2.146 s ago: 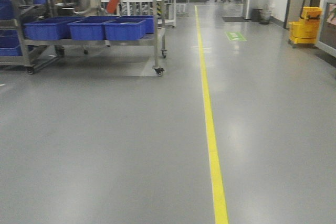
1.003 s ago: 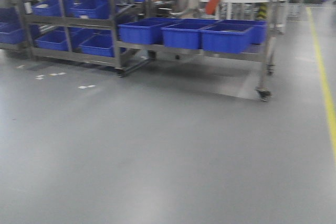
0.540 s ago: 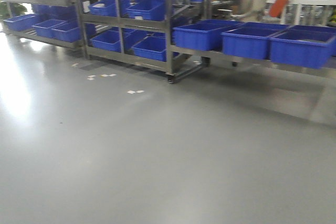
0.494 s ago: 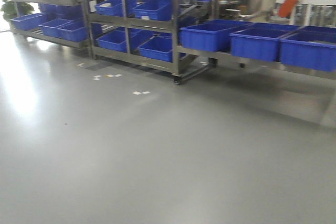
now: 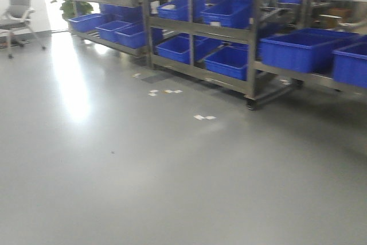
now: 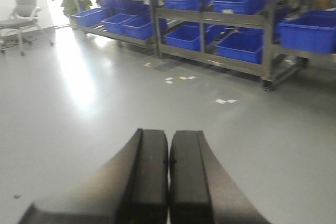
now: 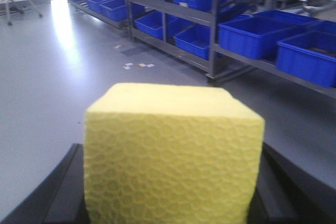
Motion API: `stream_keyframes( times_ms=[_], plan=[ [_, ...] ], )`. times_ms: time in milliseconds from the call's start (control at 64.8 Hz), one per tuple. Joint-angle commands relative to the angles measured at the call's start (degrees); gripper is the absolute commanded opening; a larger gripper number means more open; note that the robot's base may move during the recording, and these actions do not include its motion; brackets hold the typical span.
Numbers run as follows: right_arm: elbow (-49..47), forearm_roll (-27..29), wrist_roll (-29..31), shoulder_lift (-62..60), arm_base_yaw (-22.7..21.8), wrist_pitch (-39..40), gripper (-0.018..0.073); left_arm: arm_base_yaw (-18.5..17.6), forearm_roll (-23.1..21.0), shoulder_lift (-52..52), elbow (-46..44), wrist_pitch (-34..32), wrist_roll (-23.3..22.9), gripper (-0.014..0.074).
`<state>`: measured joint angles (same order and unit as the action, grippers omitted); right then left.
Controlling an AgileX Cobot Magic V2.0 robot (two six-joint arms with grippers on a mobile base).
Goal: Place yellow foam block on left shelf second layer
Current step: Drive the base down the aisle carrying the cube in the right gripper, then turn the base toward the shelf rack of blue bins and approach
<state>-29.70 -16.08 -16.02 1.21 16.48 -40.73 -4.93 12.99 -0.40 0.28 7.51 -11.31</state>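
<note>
Right claw [image 7: 170,211] clamped on yellow foam block [image 7: 173,150], carried low in the right wrist view. Left claw [image 6: 168,174] pressed together, empty. Shelf racks [image 5: 198,27] with blue bins [image 5: 229,61] well apart across the floor. Judged: grasp done; approach and second-layer placement left

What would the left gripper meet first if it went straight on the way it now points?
Nothing close: ahead of the left gripper lies grey floor, then probably the rack of blue bins; depth unclear.
</note>
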Motion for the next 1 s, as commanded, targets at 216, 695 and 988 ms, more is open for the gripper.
stream_keyframes(
  times_ms=[216,695,988],
  plan=[
    [-1.4,-1.2,0.3,0.9,-0.3,4.8,0.0351,-0.1,-0.2,-0.8,1.5,-4.9,-0.2,0.0136],
    [-1.4,-1.2,0.3,0.9,-0.3,4.6,0.0351,-0.1,-0.2,-0.8,1.5,-4.9,-0.2,0.0136],
    [-1.4,-1.2,0.3,0.9,-0.3,4.5,0.0351,-0.1,-0.2,-0.8,1.5,-4.9,-0.2,0.0136]
  ],
)
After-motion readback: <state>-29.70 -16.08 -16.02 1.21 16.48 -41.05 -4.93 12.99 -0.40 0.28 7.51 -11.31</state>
